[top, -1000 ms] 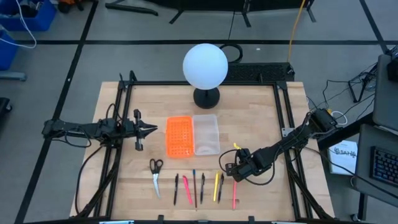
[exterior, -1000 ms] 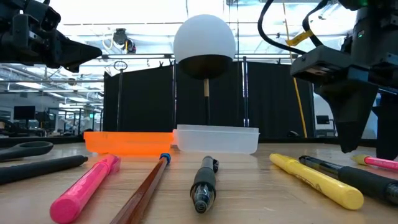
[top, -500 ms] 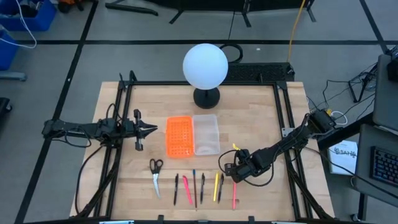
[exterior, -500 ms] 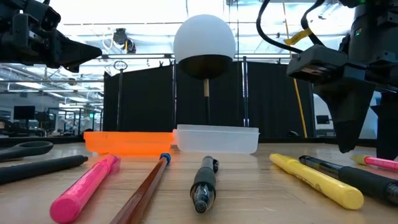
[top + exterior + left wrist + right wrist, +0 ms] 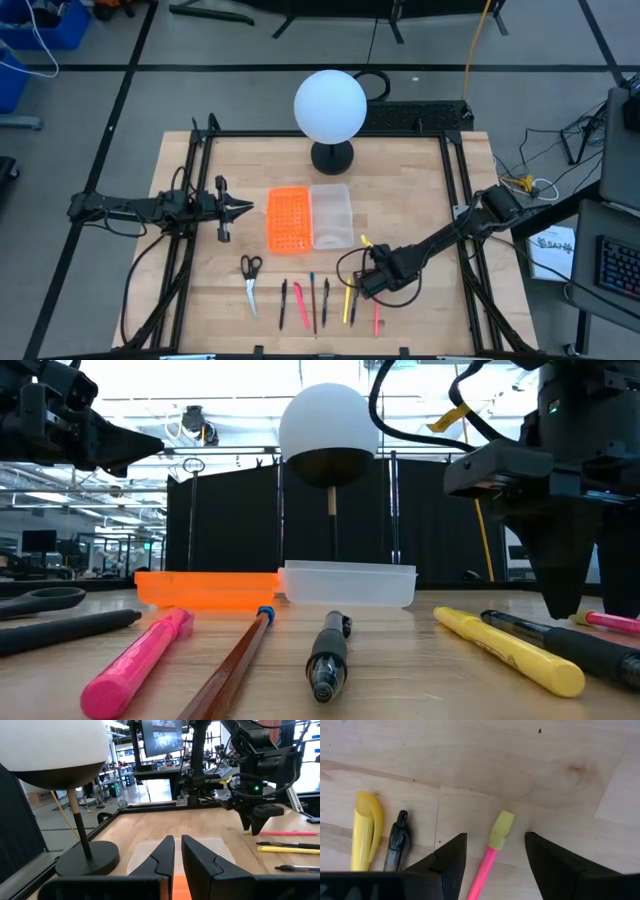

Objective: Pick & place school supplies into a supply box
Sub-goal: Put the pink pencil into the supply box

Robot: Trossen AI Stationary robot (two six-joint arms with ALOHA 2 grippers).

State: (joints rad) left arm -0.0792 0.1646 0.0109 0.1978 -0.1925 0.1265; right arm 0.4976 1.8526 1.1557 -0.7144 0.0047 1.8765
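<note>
Partly cropped pink pen [image 5: 489,860] between fingertips [image 5: 451,857]

Apart from the black print on the white item at the right of the high view, no text, label, brand or number can be read anywhere in these views. The screen [image 5: 161,735] at the upper middle of the left wrist frame shows only blurred shapes, nothing legible.
</note>
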